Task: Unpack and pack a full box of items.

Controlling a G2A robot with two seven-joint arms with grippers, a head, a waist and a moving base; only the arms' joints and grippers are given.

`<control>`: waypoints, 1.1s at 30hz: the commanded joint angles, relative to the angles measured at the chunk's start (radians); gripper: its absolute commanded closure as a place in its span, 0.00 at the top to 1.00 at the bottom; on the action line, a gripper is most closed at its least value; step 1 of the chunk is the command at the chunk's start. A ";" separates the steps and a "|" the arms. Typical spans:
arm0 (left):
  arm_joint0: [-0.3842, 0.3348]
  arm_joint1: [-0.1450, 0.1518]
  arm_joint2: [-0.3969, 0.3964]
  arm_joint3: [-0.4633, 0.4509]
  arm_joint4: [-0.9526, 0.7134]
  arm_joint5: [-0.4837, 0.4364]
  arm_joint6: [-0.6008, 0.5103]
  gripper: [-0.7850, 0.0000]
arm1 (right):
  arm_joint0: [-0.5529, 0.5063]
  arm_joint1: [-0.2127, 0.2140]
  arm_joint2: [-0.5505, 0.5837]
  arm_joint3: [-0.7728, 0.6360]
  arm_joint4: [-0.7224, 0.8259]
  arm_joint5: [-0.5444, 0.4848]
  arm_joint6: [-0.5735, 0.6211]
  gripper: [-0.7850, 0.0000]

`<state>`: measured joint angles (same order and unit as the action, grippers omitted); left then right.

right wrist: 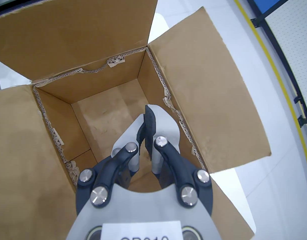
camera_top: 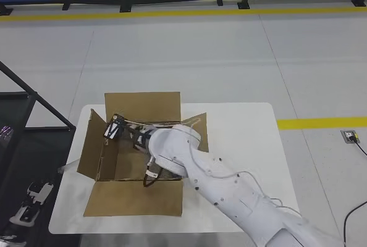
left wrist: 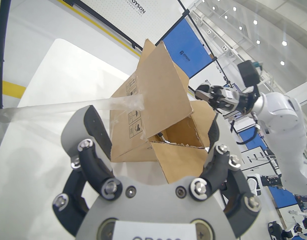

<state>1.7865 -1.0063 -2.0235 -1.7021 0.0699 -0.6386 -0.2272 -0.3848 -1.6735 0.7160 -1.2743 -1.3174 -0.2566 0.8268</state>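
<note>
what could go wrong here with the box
The shut right gripper hangs over the box close to one wall's torn rim; going down, it might catch that rim or the flap and shift the box. The loose tape strip sticks out near the open left gripper and could cling to it.

Big hall. Pale grey floor [camera_top: 233,55] all round. Yellow line [camera_top: 171,12] runs across well beyond the right gripper [camera_top: 112,128]; 2nd yellow strip [camera_top: 329,122] lies well off to its right, w/ a floor socket [camera_top: 349,136] just by that strip's end. White table [camera_top: 245,160], rounded corners, sits below the gripper. Black metal frame [camera_top: 10,92] stands off to gripper's left. Bg wall has blue panels [left wrist: 186,48] & white perforated panels [left wrist: 113,3] in black framing. Rows of small ceiling lights [left wrist: 254,22] high overhead, all lit.
</note>
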 commanded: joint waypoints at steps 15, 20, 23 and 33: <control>-0.027 0.005 0.022 -0.010 -0.017 0.046 -0.119 1.00 | -0.152 0.040 0.057 -0.231 -0.118 0.034 0.096 1.00; -0.051 0.002 0.023 -0.017 0.002 0.103 -0.082 1.00 | -0.180 0.046 0.103 -0.198 -0.063 -0.008 0.006 1.00; -0.074 0.002 0.021 -0.035 0.020 0.122 -0.072 1.00 | -0.205 0.050 0.135 -0.227 -0.035 -0.016 -0.061 1.00; -0.115 0.004 0.063 -0.157 0.125 0.120 -0.136 1.00 | -0.489 0.109 0.416 -0.495 0.234 -0.235 -0.357 1.00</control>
<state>1.6740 -1.0027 -1.9684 -1.8443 0.1810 -0.5160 -0.3477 -0.8370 -1.5707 1.0914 -1.7448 -1.1356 -0.4519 0.5032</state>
